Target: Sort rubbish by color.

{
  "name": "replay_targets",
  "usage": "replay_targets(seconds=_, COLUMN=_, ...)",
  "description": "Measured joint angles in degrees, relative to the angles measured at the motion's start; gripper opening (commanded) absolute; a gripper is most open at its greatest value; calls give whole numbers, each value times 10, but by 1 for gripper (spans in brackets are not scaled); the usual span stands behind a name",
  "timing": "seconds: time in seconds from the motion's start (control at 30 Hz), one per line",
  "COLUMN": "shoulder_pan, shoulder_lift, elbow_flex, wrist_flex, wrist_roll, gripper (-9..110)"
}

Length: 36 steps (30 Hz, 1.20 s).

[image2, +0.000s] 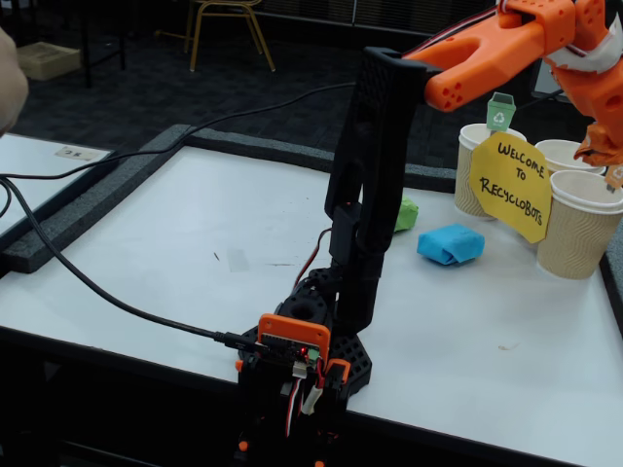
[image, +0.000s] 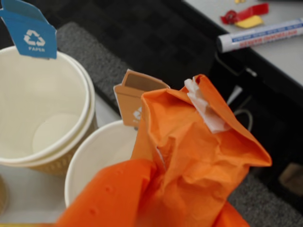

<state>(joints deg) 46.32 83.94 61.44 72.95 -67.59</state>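
The orange wad (image: pixel 199 156) of crumpled paper fills the wrist view, and my gripper (image: pixel 189 142) is shut on it. It hangs over the rim of a beige cup (image: pixel 97 158) that carries an orange tag (image: pixel 135 97). In the fixed view my gripper (image2: pixel 596 88) holds the orange wad (image2: pixel 604 112) at the far right, above the cups (image2: pixel 581 229). The blue wad (image2: pixel 450 243) and the green wad (image2: pixel 406 214) lie on the white table, left of the cups; the arm partly hides the green one.
A stacked cup (image: pixel 45 123) with a blue recycling tag (image: pixel 31 33) stands left of the orange-tagged cup. A third cup (image2: pixel 479 165) bears a green tag (image2: pixel 500 112). The yellow sign (image2: pixel 511 185) leans against the cups. A marker (image: pixel 260 35) lies on a neighbouring table. A black cable (image2: pixel 97 292) crosses the table's left side.
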Motion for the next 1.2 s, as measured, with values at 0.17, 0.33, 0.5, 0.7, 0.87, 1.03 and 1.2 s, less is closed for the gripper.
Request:
replay_targets(seconds=0.17, shoulder_pan=0, shoulder_lift=0, elbow_flex=0, wrist_flex=-20, wrist_roll=-1, gripper=18)
replay_targets(seconds=0.33, shoulder_pan=0, shoulder_lift=0, elbow_flex=0, wrist_flex=-31, wrist_roll=-1, gripper=20)
replay_targets(seconds=0.5, shoulder_pan=0, shoulder_lift=0, elbow_flex=0, wrist_flex=-34, wrist_roll=-1, gripper=18)
replay_targets(seconds=0.7, shoulder_pan=0, shoulder_lift=0, elbow_flex=0, wrist_flex=-21, wrist_roll=-1, gripper=12)
replay_targets(seconds=0.87, shoulder_pan=0, shoulder_lift=2, elbow_flex=0, wrist_flex=41, wrist_roll=-1, gripper=6)
replay_targets(seconds=1.03, shoulder_pan=-1, shoulder_lift=53, elbow_flex=0, wrist_flex=118, wrist_roll=-1, gripper=0)
replay_targets(seconds=1.2, shoulder_pan=-9, shoulder_lift=154, elbow_flex=0, wrist_flex=193, wrist_roll=-1, gripper=0)
